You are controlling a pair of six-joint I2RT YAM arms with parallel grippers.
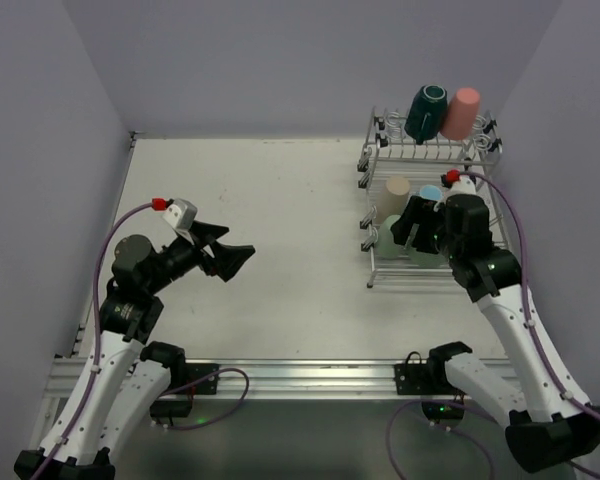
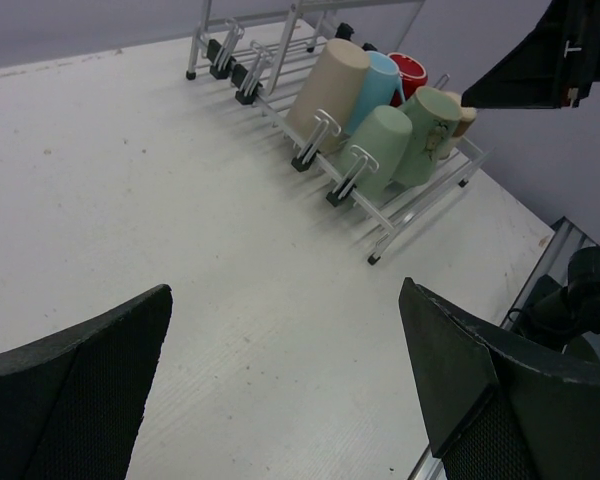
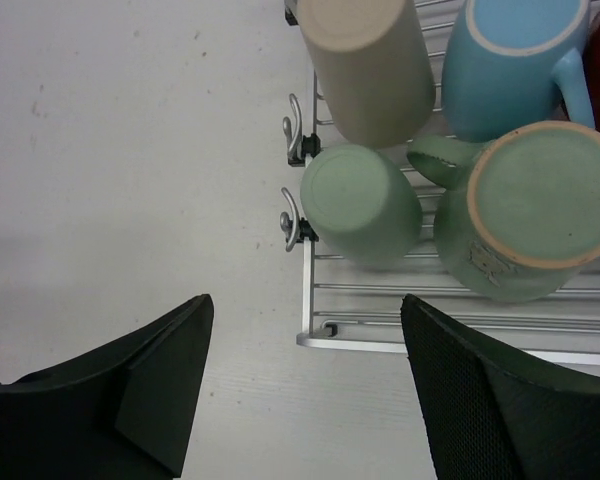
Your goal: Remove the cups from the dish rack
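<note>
Left jaws spread wide; right jaws parted, sage green cup [image 3: 360, 205] just beyond them.

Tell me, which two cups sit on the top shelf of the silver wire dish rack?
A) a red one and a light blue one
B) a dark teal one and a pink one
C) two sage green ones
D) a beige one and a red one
B: the top view shows the dark teal cup and the pink cup side by side on the upper tier of the silver wire dish rack.

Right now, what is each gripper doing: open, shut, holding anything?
Left gripper: jaws open, holding nothing.
Right gripper: jaws open, holding nothing, over a corner of the dish rack.
</note>
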